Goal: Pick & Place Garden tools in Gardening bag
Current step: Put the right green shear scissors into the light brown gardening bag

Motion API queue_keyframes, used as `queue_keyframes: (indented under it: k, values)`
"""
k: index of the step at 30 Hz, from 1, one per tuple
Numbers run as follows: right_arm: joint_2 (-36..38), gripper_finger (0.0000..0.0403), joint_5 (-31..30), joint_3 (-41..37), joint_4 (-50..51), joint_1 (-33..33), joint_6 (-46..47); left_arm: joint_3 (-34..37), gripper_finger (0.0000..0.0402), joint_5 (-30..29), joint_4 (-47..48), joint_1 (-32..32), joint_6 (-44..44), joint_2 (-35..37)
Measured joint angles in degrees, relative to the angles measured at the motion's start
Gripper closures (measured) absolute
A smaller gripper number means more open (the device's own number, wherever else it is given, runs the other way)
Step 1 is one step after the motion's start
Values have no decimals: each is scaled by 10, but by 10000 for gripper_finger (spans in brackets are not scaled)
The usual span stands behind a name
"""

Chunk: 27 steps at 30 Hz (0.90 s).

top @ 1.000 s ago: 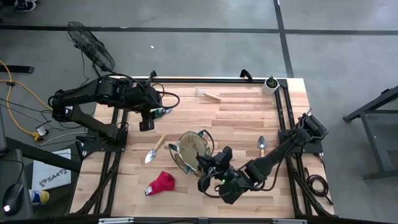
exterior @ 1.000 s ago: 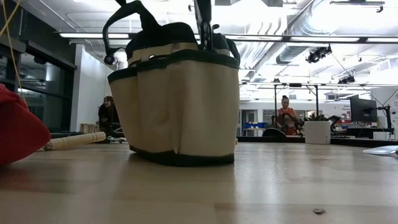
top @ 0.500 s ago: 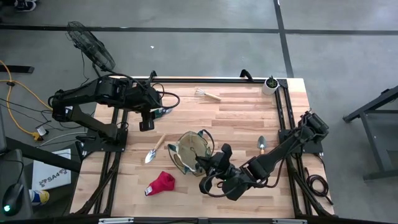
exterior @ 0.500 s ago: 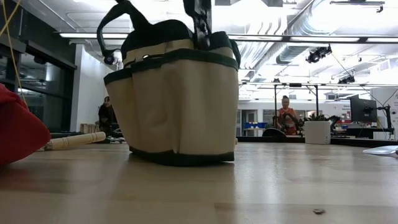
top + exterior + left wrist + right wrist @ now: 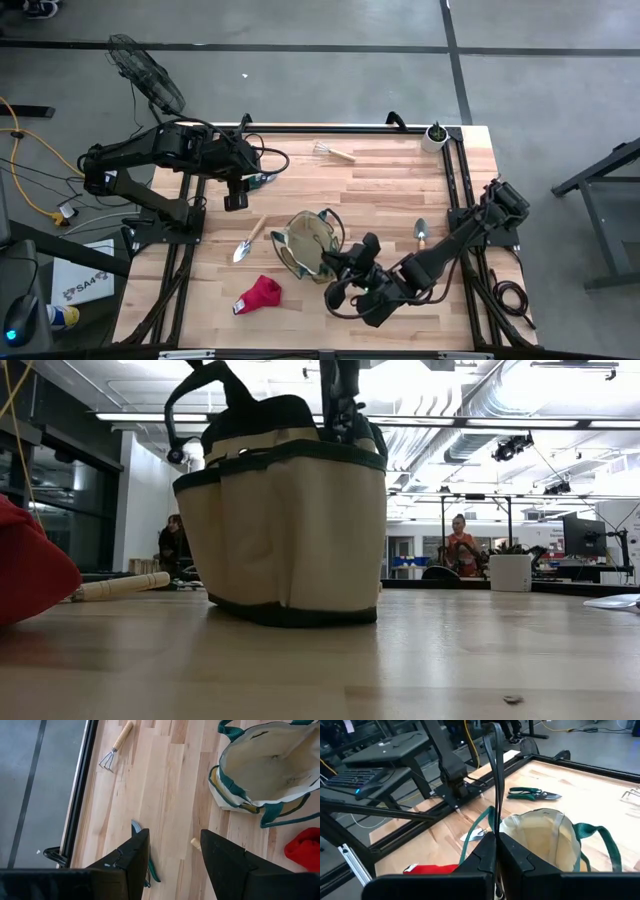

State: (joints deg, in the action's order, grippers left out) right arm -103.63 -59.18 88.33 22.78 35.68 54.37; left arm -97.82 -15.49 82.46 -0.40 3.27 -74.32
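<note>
1. Right gripper (image 5: 496, 838) was pinched shut on the thin black loop of the shears (image 5: 495, 770), just above the bag (image 5: 535, 840), at its rim.
2. The shears looked light, stiff and slippery, so the loop handle seemed the soundest hold.
3. The bag below looked soft and likely to shift if nudged.
4. Left gripper (image 5: 173, 837) hung well away, fingers apart and empty, over the pruners (image 5: 152, 870).

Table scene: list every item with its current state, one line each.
Gardening bag: upright, mouth open.
Right gripper: shut on black shears, held above the bag's rim.
Left gripper: open, empty, above the pruners.
Green-handled pruners: lying flat, blades closed.
Mini rake: lying flat.
Two trowels: lying flat.
Red glove: crumpled beside the bag.
Potted plant: upright.
</note>
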Motion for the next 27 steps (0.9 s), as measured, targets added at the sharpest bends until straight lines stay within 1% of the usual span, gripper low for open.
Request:
queue_keyframes:
  k: [4, 7, 11, 15, 19, 21, 23, 27]
  values:
    - [0, 399, 27, 0, -2, 1, -35, 0, 231, 0, 0, 0, 0, 0]
    - [0, 399, 34, 0, 6, 1, -34, 0, 231, 0, 0, 0, 0, 0]
    - [0, 399, 61, 0, 21, -1, -44, 0, 231, 0, 0, 0, 0, 0]
    - [3, 399, 64, 0, 45, -1, -45, 0, 231, 0, 0, 0, 0, 0]
    - [7, 399, 55, 0, 66, -7, -54, 0, 231, 0, 0, 0, 0, 0]
    - [12, 399, 61, 0, 73, -13, -75, 0, 231, 0, 0, 0, 0, 0]
    - [16, 399, 84, 0, 70, -25, -112, 0, 231, 1, 0, 0, -1, 0]
    - [22, 399, 148, 0, 65, -51, -186, 0, 231, 10, 0, 0, -4, 0]
